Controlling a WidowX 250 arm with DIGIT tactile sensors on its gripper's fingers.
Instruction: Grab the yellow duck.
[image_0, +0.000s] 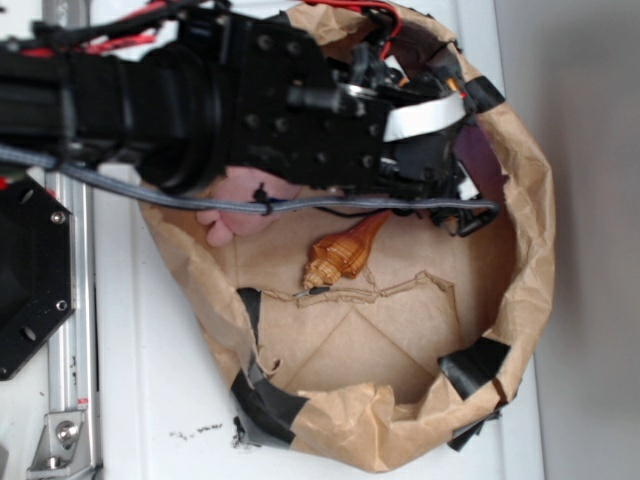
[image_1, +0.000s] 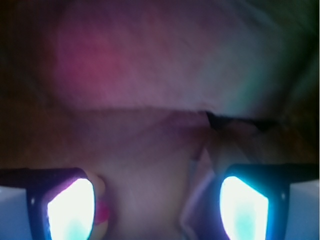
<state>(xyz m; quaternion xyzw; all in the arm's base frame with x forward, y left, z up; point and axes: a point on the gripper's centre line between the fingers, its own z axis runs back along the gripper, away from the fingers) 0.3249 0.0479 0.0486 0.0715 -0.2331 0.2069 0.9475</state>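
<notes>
Plainly, my arm (image_0: 200, 100) reached from the edge of the white table (image_0: 150, 400) across the rim of a crumpled brown paper bag (image_0: 530, 250), and its black bulk covered most of the far side of the bag in the exterior view. A grey cable (image_0: 400, 205) ran along beneath it. My gripper (image_1: 157, 210) was down inside the bag with its jaws apart. The wrist view showed the two fingers (image_1: 70, 210) as bright glowing pads at either side of the frame, with a wide gap between them and nothing clamped there.

In the exterior view the yellow duck could not be made out, as my arm lay over that part of the bag. In the wrist view a small rounded pale shape with a pink-red patch sat just beside the inner edge of one pad. It was probably the yellow duck (image_1: 101, 200), though the blur kept me from being certain. I also could not tell whether it touched the pad.

A pink plush (image_0: 245, 200) showed partly from under my arm, resting on the bag's floor. An orange-brown spiral seashell (image_0: 345, 252) lay near it, toward the middle of the floor. Patches of black tape (image_0: 475, 365) held the bag's torn wall.
</notes>
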